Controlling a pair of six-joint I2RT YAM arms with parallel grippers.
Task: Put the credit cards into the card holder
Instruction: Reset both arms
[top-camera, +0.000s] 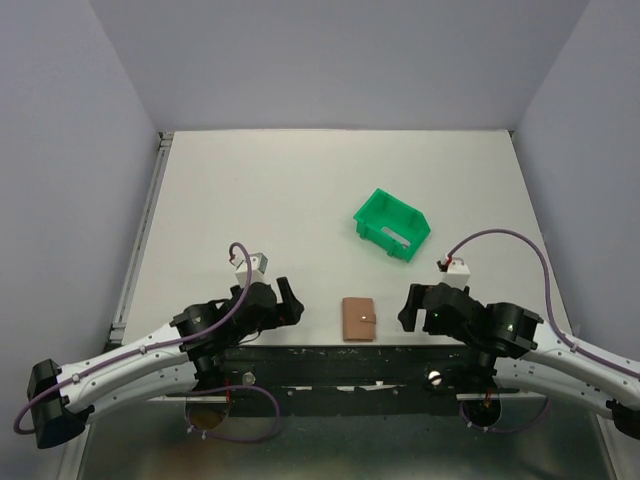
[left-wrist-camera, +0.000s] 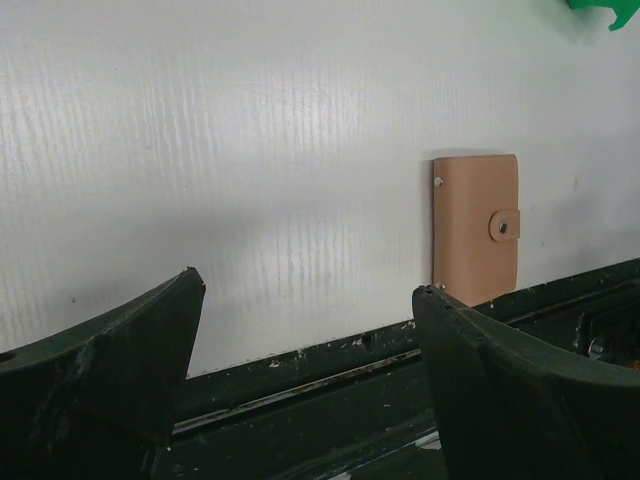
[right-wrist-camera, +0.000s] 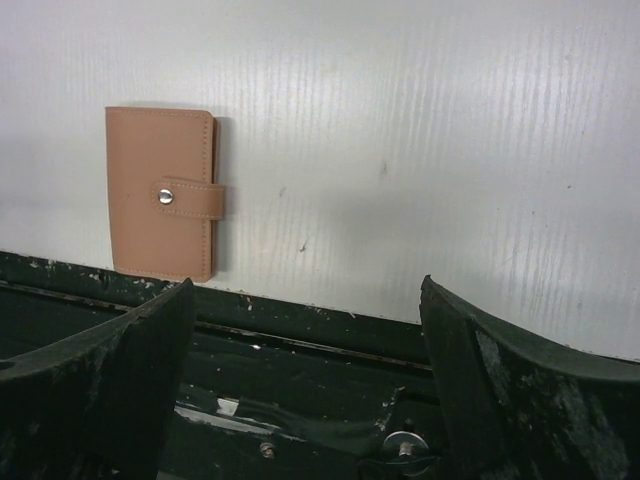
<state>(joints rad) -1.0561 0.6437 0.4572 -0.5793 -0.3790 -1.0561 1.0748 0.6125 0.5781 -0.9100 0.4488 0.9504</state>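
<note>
flat tan leather card holder (top-camera: 359, 319), snap-tabbed, on ribbed white table (top-camera: 300, 200).

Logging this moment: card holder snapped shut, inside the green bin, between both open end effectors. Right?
No: the card holder lies on the table, apart from the green bin, as the top external view shows. The rest holds.

tan card holder (top-camera: 359, 319), snapped shut, flat

Overhead view plus two low wrist views, card holder (left-wrist-camera: 476, 228) common.
</note>
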